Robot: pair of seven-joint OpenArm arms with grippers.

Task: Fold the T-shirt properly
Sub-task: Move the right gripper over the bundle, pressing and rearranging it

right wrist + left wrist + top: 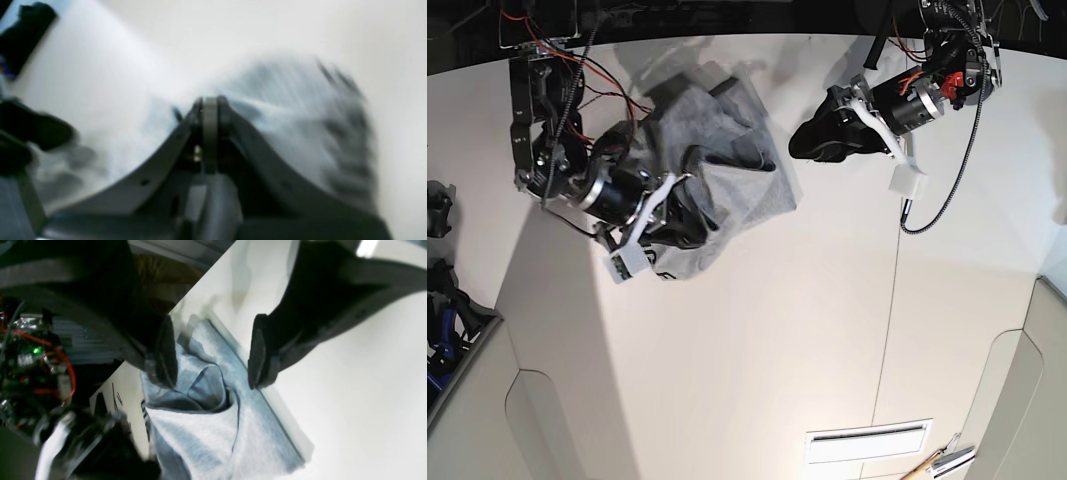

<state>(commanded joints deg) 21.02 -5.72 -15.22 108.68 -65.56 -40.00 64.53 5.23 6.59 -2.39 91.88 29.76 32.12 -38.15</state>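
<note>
Bright light glares off the white table [757, 330]; right wrist view is all blurry, worst at 3 o'clock

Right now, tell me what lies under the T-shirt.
Only the white table shows around the crumpled T-shirt. Anything beneath its folds is covered. The right hand is shut on the cloth.

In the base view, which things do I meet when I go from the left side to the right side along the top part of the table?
Right tool → T-shirt → left tool → small white block hanging by the cable.
</note>
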